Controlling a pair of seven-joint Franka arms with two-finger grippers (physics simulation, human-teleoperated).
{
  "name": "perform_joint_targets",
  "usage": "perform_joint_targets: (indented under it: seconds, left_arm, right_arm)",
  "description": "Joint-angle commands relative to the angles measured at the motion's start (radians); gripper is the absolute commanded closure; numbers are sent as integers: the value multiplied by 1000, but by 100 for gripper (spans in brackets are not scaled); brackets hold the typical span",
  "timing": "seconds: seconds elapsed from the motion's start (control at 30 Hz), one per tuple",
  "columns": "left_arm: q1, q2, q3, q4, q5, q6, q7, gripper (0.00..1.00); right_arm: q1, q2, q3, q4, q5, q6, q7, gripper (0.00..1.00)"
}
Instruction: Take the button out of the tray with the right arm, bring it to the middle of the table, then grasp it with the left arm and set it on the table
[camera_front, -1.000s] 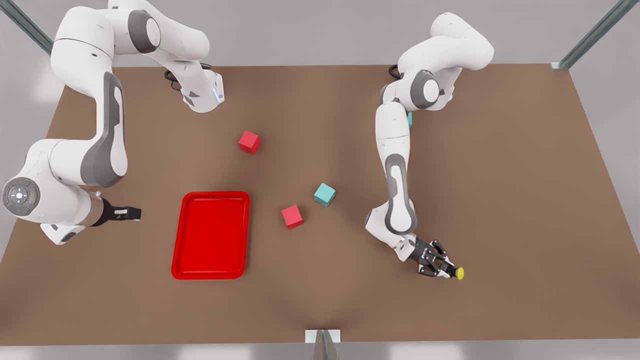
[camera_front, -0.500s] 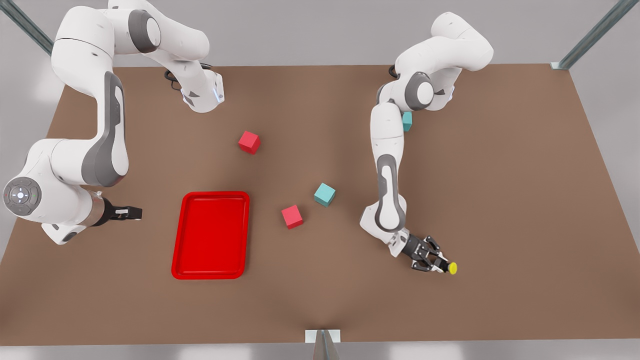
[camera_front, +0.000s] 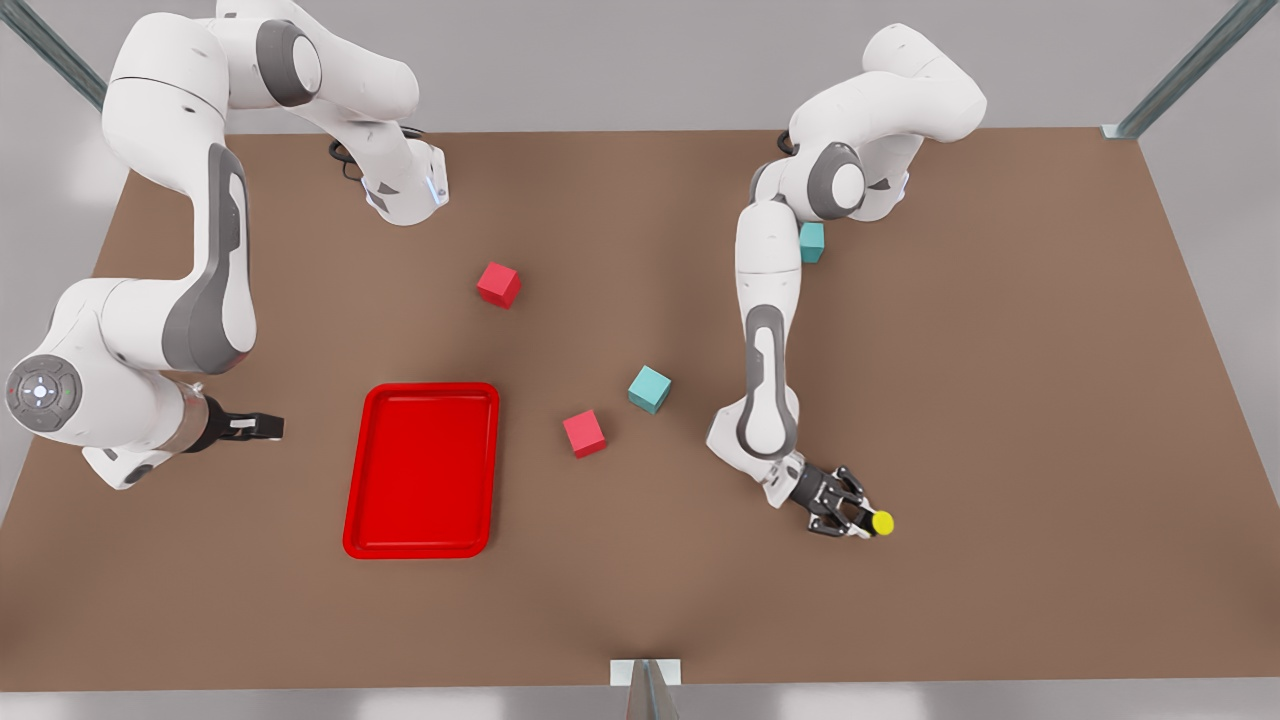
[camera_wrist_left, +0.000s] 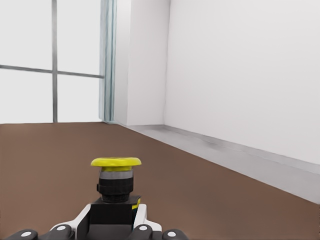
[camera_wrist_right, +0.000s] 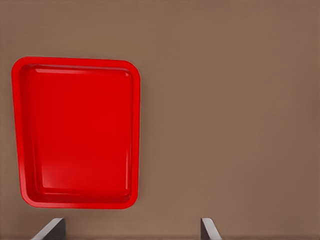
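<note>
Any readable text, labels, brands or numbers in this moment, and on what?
None can be read: button in the left gripper, tray, cubes, both arms and table carry no lettering. The waiting right gripper has a white patch, too small to read.

Two white arms (camera_front: 205, 270) (camera_front: 768, 330), each ending in one black pincer: the left pincer (camera_front: 862, 522), the right pincer (camera_front: 262, 427). One button (camera_front: 882, 522) with a yellow cap. One red tray (camera_front: 424, 470). Four cubes on the brown surface (camera_front: 1000, 400): two red cubes (camera_front: 498, 284) (camera_front: 584, 433) and two teal cubes (camera_front: 649, 389) (camera_front: 812, 242), the second teal one partly hidden behind an arm. One surface carries them all.
</note>
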Motion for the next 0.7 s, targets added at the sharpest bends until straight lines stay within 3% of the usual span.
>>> perform_joint_targets:
  seconds: [0.0, 0.4, 0.43, 0.47, 0.67]
  left_arm:
    - [-1, -9, -3, -1, 4, -12, -19, 54]
    - [-4, -12, -26, -1, 2, -12, -19, 52]
    - [-6, -18, -26, -2, 4, -12, -14, 17]
    - [-7, -38, -26, -8, 7, -12, -10, 0]
    - [-12, -57, -25, -24, 13, -15, -2, 0]
  right_arm:
    - [2, -1, -1, 0, 1, 0, 0, 0]
    - [0, -1, 0, 0, 1, -1, 0, 0]
    - [0, -1, 0, 0, 1, -1, 0, 0]
    - [0, -1, 0, 0, 1, -1, 2, 0]
    - [2, -1, 0, 0, 1, 0, 2, 0]
